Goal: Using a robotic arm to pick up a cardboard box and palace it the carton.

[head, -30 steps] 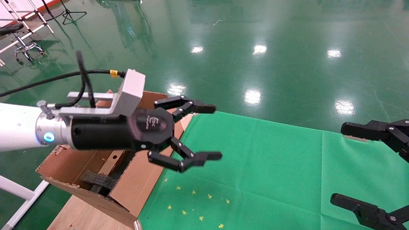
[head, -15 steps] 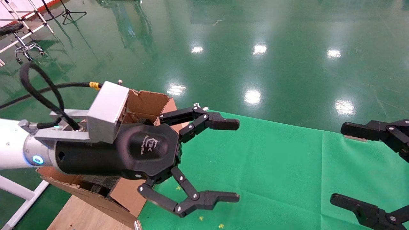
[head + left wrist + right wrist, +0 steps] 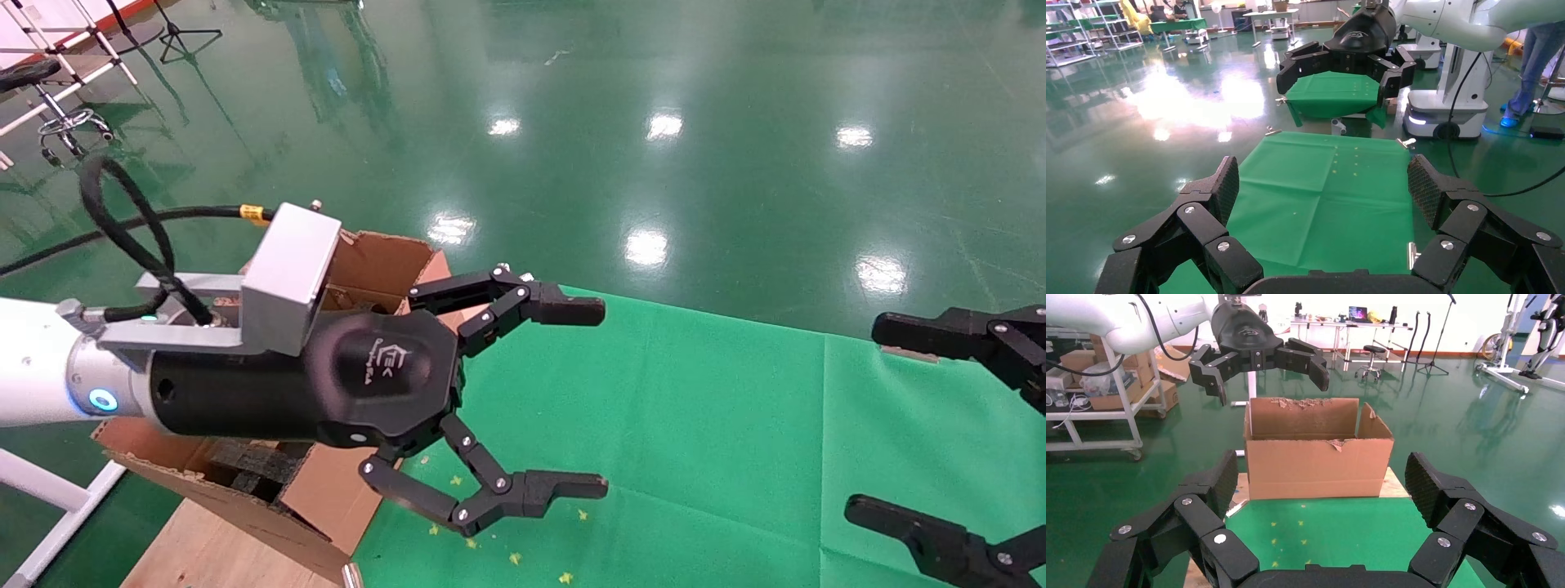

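Though the job is about a small box, the small reddish-brown cardboard box shows in none of the views, so where it sits I cannot tell.

From the head view, the left gripper (image 3: 601, 400), black with linked fingers on a white arm, hangs over the left end of the green cloth table (image 3: 735, 425). Its fingers are wide apart with nothing between them. Right behind it sits the big brown cardboard carton with ragged flaps (image 3: 372, 261), black foam inside, placed on the table's bare wooden left end so a drop is easy. The right gripper (image 3: 866, 416) waits at the right side, fingers spread and empty.

From the left wrist view, the green cloth lies bare between the open fingers (image 3: 1225, 187), and the other gripper hangs beyond it.

From the right wrist view, the carton (image 3: 1315, 456) stands open-topped on the table's far end. The left gripper (image 3: 1269, 370) hovers above it, likely because the drop belongs there.
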